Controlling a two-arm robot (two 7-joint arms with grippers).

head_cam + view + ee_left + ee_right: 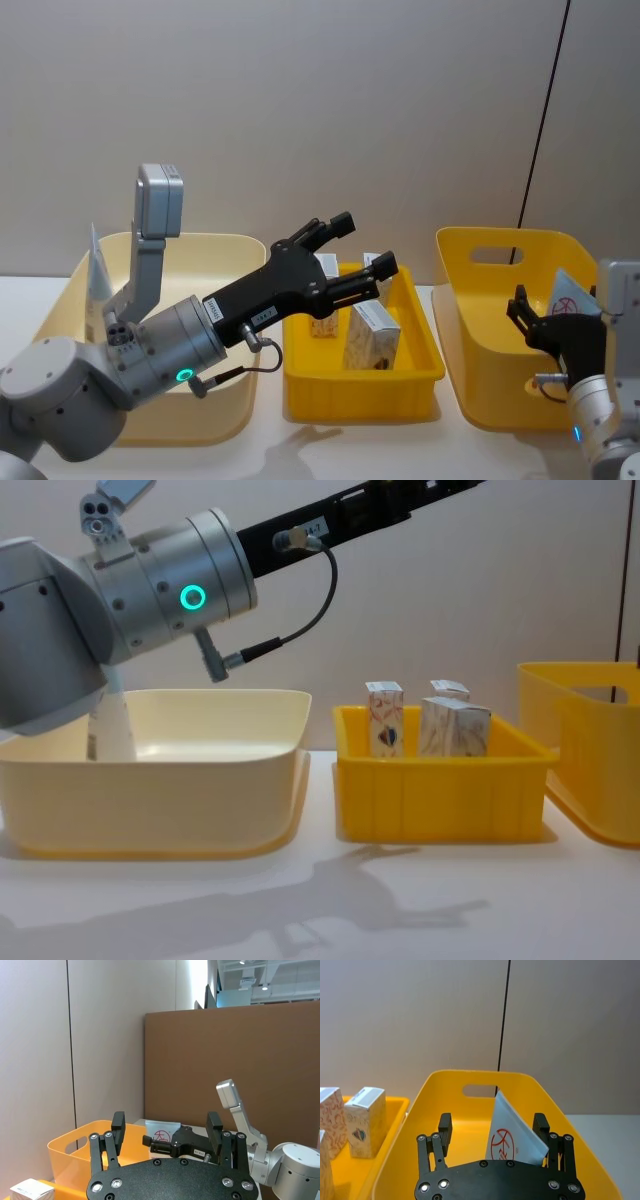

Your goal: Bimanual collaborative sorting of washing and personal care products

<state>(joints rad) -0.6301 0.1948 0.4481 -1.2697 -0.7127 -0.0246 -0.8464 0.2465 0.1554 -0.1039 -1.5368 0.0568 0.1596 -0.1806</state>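
My left gripper (365,245) hangs open and empty above the small yellow tray (300,385), over the whitish printed cartons (372,338) standing in it. The chest view sees the cartons (455,726) upright from the side. One white tube (98,280) leans in the left corner of the cream bin (215,415). My right gripper (540,322) is inside the big yellow bin (500,275), open, with a white tube (512,1132) bearing a red logo standing between its spread fingers (541,1124). I cannot tell whether the fingers touch the tube.
The three containers stand in a row on the white table: cream bin (150,770) left, yellow tray (440,790) middle, yellow bin (590,750) right. A plain wall rises behind them. The left arm's body (150,580) looms over the cream bin.
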